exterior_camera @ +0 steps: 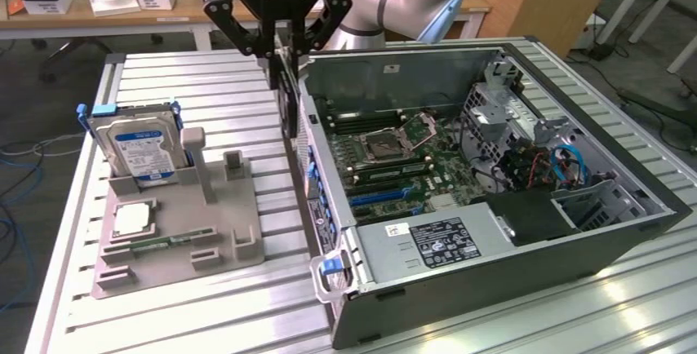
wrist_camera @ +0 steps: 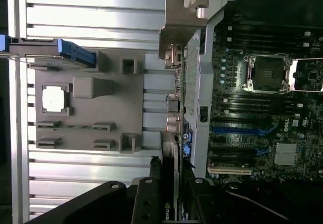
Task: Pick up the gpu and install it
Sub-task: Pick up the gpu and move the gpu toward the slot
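Aloft, black gripper (exterior_camera: 286, 49) clamped on thin gpu (exterior_camera: 286, 83) (edge-on), silver bracket (wrist_camera: 175, 30) beside metal case (exterior_camera: 436, 64)

Parts tray (exterior_camera: 234, 248) on table (exterior_camera: 196, 77), at exterior view's left of case (exterior_camera: 490, 280); hard drive (exterior_camera: 136, 150) upright in tray (chip (exterior_camera: 130, 219) flat before it); gpu (exterior_camera: 286, 73) over case wall nearest tray.

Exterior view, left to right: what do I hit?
hard drive → gripper holding the gpu → CPU socket → blue cables
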